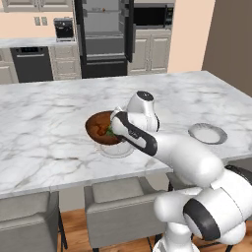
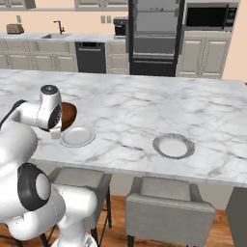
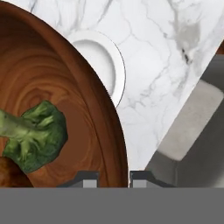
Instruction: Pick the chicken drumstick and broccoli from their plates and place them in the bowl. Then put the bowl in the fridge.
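Note:
The dark reddish-brown bowl (image 1: pixel 100 127) (image 2: pixel 69 115) (image 3: pixel 87 109) is held above the marble island, beside and partly in front of a pale plate (image 1: pixel 118 150) (image 2: pixel 77 137) (image 3: pixel 103 65). The broccoli (image 3: pixel 37 135) (image 1: pixel 109 131) lies inside the bowl. The orange-brown chicken drumstick (image 3: pixel 8 173) lies next to the broccoli, mostly cut off by the frame edge. My gripper (image 3: pixel 114 181) (image 1: pixel 115 129) is shut on the bowl's near rim, one fingertip inside and one outside. The bowl is clear of the counter. The second plate (image 1: pixel 207 133) (image 2: pixel 173 145) sits to the right. The black fridge (image 1: pixel 103 39) (image 2: pixel 154 36) stands open across the room.
Grey stools (image 1: pixel 120 202) (image 2: pixel 169 202) stand along the island's near edge (image 1: pixel 74 182). A black dishwasher (image 1: pixel 30 63) (image 2: pixel 89 57) and a microwave (image 1: pixel 152 15) (image 2: pixel 210 15) flank the fridge on the far wall. Bare marble (image 2: pixel 144 106) lies beyond the bowl.

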Controlling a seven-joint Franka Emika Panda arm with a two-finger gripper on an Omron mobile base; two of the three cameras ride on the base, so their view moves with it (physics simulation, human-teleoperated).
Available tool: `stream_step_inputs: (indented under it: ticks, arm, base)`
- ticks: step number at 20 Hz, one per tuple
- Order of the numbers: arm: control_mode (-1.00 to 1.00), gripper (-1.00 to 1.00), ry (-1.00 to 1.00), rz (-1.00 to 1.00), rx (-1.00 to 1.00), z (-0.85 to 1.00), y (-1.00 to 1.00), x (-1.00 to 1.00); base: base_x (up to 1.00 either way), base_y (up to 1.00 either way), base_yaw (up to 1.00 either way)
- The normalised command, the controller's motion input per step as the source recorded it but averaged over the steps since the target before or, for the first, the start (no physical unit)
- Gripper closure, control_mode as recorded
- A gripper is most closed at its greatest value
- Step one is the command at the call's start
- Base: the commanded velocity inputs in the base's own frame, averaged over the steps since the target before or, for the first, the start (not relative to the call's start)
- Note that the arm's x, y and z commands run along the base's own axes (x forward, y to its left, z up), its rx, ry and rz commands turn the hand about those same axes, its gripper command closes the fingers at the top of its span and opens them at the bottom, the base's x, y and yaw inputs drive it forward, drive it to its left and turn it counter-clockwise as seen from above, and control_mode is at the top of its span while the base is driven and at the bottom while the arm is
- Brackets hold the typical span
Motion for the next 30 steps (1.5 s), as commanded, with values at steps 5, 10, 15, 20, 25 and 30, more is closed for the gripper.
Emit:
stream_step_inputs:
  ticks: [5,10,15,20,25,30]
  arm:
    - [-1.0,1.0,0.0,-0.42,0.0,0.19,-0.53,0.0]
    - [-1.0,1.0,0.0,-0.4,0.0,0.12,-0.54,0.0]
    - [-1.0,1.0,0.01,-0.22,0.0,0.11,-0.48,0.0]
    - [-1.0,1.0,0.0,-0.01,0.01,0.05,-0.42,-0.02]
    - [-1.0,1.0,0.0,0.12,0.02,0.02,-0.37,-0.05]
    - [-1.0,1.0,0.0,0.24,0.0,0.01,-0.09,-0.01]
  base:
    - [0.0,0.0,0.0]
    - [0.0,0.0,0.0]
    - [0.0,0.0,0.0]
    - [0.0,0.0,0.0]
    - [0.0,0.0,0.0]
    - [0.0,0.0,0.0]
